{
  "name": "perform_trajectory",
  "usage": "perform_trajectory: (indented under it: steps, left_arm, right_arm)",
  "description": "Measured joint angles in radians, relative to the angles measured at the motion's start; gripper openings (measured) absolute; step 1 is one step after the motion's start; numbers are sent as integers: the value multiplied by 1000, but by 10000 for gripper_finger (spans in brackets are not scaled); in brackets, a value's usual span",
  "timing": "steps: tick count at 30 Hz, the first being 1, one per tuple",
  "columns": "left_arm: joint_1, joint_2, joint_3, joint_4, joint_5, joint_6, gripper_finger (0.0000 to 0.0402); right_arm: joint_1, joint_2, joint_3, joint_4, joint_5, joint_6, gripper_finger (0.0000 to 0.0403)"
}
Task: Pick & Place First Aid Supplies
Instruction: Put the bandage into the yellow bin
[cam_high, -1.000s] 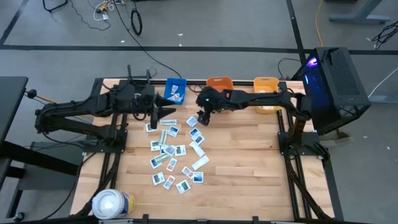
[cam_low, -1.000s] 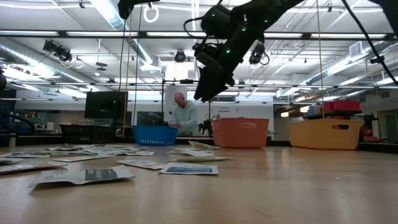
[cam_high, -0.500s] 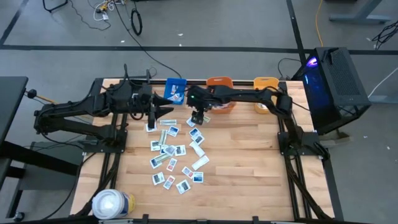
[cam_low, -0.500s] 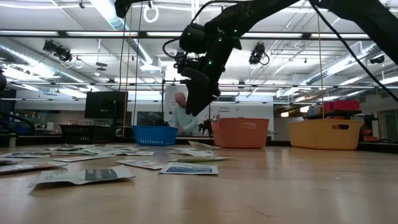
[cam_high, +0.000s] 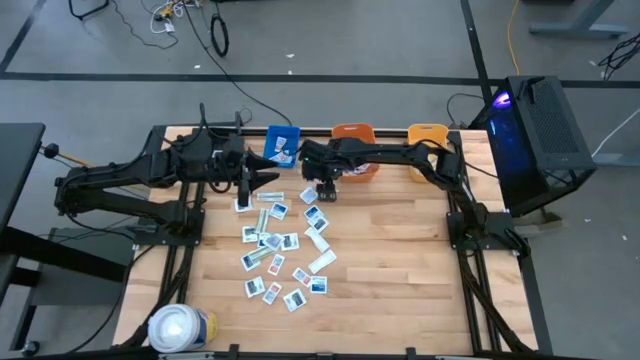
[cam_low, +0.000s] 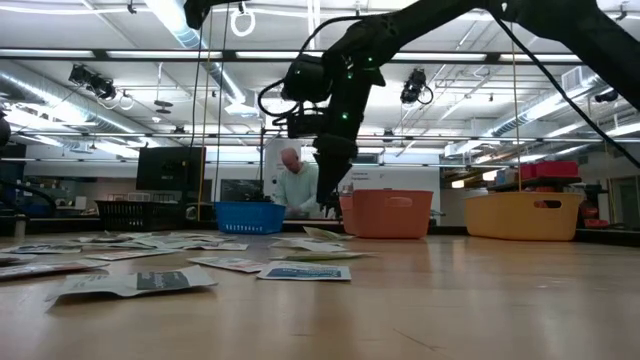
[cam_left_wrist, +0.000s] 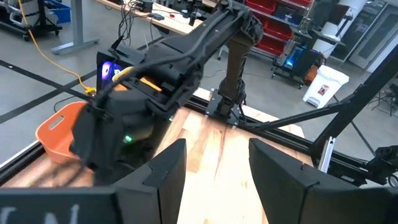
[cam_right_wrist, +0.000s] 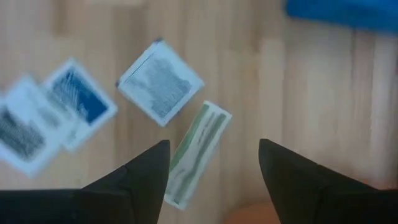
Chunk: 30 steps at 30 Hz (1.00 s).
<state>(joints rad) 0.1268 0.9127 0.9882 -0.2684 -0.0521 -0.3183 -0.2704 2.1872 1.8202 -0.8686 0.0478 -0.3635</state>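
My right end effector (cam_right_wrist: 211, 171) hangs released, nothing between its fingers, directly over a pale green strip packet (cam_right_wrist: 196, 154) lying flat on the counter (cam_right_wrist: 311, 93). It looks thin, light and floppy; I'd pinch across its narrow width at an edge. Left end effector (cam_left_wrist: 211, 171) waits parted, empty.

Two black jointed arms, matte housings, thin cables alongside, small green lights glowing on right arm (cam_low: 340, 75).
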Motion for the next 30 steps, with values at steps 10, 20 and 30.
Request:
perform_trajectory:
  steps: [10, 20, 30]
  left_arm:
    - [0, 0, 0, 0, 0, -8, 179]
    - [0, 1, 0, -8, -32, -9, 179]
    - [0, 1, 0, -15, -41, -9, 179]
  right_arm:
    - [13, 29, 0, 44, -11, -158, 247]
    - [-33, 57, 0, 35, -76, -41, 247]
    - [-44, 63, 0, 41, -127, 36, 247]
